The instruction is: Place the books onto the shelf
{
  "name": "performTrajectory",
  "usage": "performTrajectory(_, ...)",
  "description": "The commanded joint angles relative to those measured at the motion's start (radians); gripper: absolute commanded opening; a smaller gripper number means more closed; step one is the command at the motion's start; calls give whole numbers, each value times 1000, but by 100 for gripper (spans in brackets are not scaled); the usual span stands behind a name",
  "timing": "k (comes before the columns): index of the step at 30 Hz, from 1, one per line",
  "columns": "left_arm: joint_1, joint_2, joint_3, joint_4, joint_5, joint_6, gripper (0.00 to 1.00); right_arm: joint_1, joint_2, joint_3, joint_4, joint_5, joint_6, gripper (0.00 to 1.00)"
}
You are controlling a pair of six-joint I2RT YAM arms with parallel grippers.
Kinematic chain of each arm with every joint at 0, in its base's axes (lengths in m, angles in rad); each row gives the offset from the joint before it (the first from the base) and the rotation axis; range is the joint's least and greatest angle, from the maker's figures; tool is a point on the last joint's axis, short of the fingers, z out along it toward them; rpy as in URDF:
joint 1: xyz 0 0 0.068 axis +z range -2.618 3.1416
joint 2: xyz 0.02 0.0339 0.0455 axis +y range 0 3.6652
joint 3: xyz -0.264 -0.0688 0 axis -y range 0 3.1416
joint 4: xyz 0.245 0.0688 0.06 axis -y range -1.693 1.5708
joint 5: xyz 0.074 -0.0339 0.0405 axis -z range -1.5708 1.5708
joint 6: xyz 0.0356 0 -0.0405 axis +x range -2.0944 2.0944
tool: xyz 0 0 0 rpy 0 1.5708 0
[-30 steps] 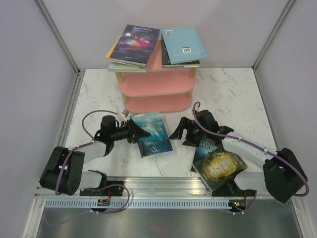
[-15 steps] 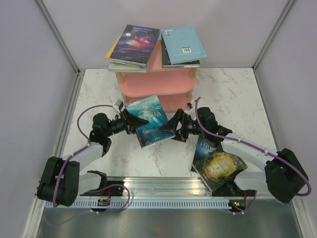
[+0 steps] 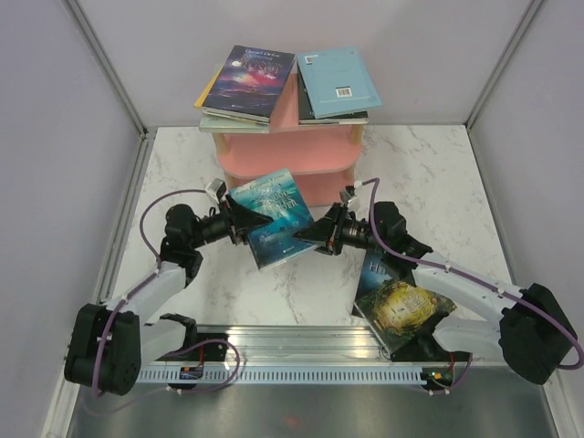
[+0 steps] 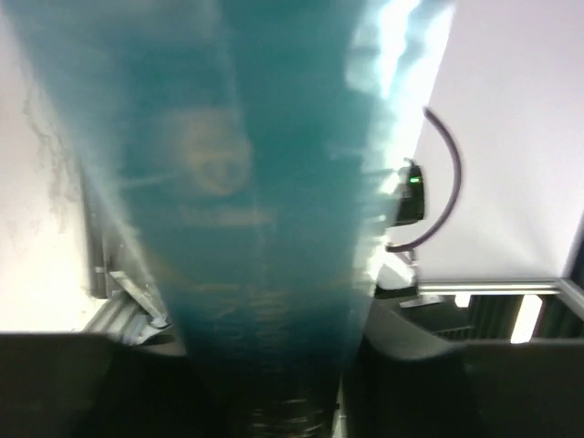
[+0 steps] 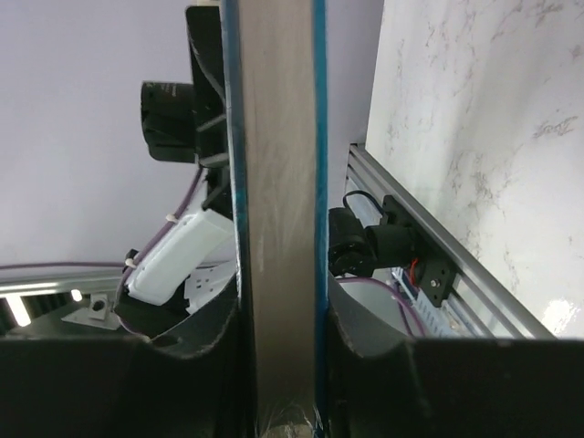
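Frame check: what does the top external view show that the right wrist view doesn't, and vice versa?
Only top external: the pink shelf with stacked books on its top board, the green-gold book lying on the table, and the left gripper and right gripper both gripping the teal book, its cover facing up.
Only right wrist: that book's page edge seen end-on, pinched between the right gripper's fingers.
Both: the teal book, the marble table, the left arm and the near-edge rail.
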Motion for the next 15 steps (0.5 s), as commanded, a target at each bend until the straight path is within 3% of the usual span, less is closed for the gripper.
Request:
performTrajectory(1,4,-100,153,-502,29,350,53,-1,-72,21,54,18,-3,0)
performTrajectory(2,2,-114,182,-606,-26,404,68,-1,-98,31,35,27,-9,0)
performTrajectory(4,2,-149,283,-829,-94,570,75,-1,-134,51,-61,51,-38,0)
performTrajectory(5,4,-155,314,-1002,-172,614,84,-1,-172,73,-97,73,-47,0)
performTrajectory(8,4,-189,390,-1224,-292,724,88,-3,-252,111,-226,105,-82,0)
performTrajectory(9,6,-203,402,-1251,-313,742,94,-6,-270,140,-281,120,-90,0)
performTrajectory(15,10,-312,399,-1341,-407,745,96,-4,-378,315,-468,162,-162,0)
